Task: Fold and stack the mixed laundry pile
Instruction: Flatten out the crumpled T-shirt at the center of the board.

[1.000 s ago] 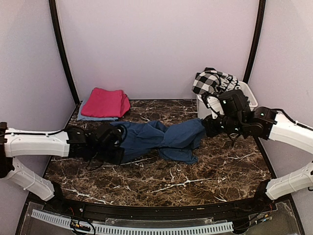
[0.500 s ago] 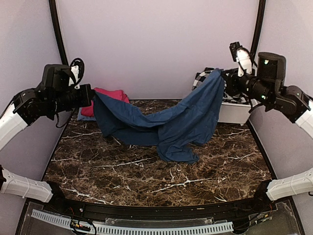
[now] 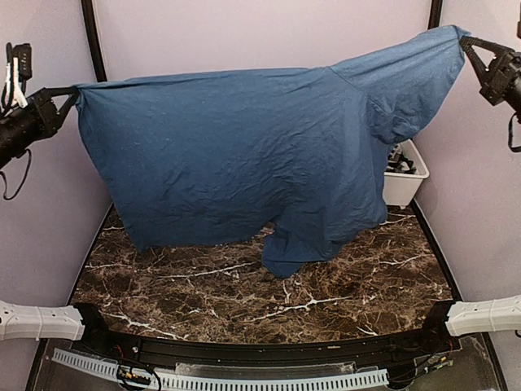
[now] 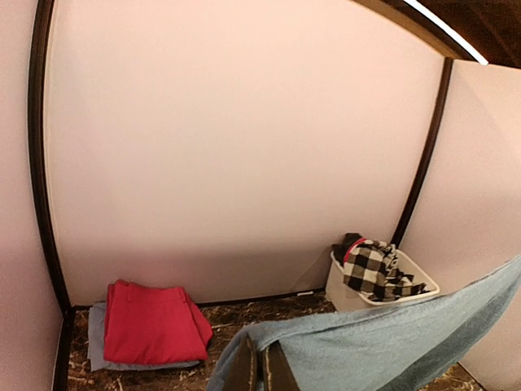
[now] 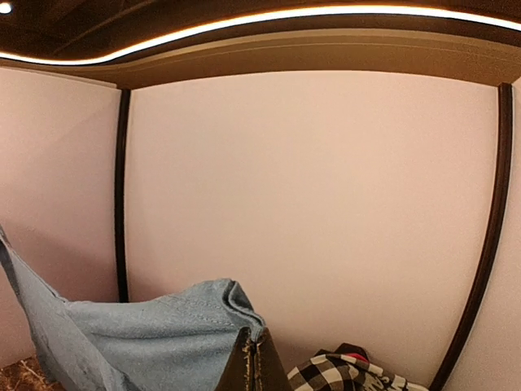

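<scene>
The large blue shirt (image 3: pixel 244 155) hangs spread like a curtain above the table, its lower edge trailing on the marble. My left gripper (image 3: pixel 75 94) is shut on its upper left corner, and my right gripper (image 3: pixel 466 42) is shut on its upper right corner, higher up. The left wrist view shows the pinched hem at my left gripper (image 4: pixel 262 350) and the shirt (image 4: pixel 391 342) running right. Behind it a folded magenta-pink cloth (image 4: pixel 151 322) lies on a light-blue piece (image 4: pixel 96 334). The black-and-white checked garment (image 4: pixel 376 267) sits in the tub. In the right wrist view my right gripper (image 5: pixel 254 336) pinches the shirt (image 5: pixel 146 334).
The white plastic tub (image 3: pixel 404 179) stands at the back right corner, partly behind the shirt. Lilac walls with black posts close in the back and sides. The marble table (image 3: pixel 342 301) shows in front of the hanging shirt.
Both arms rose and moved apart, lifting the blue shirt from a crumpled heap on the table to a wide, stretched spread high in the air.
</scene>
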Robot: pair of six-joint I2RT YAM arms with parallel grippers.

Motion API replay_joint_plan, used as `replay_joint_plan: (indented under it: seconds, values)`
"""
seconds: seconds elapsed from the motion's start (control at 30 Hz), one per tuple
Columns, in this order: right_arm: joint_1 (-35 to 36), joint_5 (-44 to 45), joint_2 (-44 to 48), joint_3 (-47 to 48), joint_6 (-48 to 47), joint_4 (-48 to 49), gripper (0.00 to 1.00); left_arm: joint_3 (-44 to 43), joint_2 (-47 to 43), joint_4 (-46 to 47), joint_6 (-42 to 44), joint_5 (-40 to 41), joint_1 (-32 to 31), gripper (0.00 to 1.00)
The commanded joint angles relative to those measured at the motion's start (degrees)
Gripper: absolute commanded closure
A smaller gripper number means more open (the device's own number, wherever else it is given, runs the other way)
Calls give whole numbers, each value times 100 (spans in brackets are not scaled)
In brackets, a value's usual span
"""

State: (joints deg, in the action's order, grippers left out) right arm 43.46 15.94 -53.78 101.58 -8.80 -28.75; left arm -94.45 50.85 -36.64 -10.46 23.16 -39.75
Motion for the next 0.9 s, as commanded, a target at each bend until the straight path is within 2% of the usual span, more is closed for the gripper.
replay_joint_plan:
  seconds: [0.0,0.1,0.37,0.43,0.67,0.87]
  values:
    - [-4,-1236,209,490,57,-197,100,-544,-107,-240,298,-1090,28,100]
    - [-5,-1566,326,589,131,-132,100,-598,-199,-150,253,-1714,28,100]
    - [-13,-2053,317,1002,135,-315,100,-995,-98,-114,253,-2677,28,100]
    - [-14,-1876,311,936,66,-252,100,-993,-74,-78,232,-2495,28,100]
    - [-12,-582,173,373,-391,414,100,-732,214,-232,273,-797,28,100]
    - [-13,-152,-355,-116,-555,758,100,-495,476,14,285,-305,28,100]
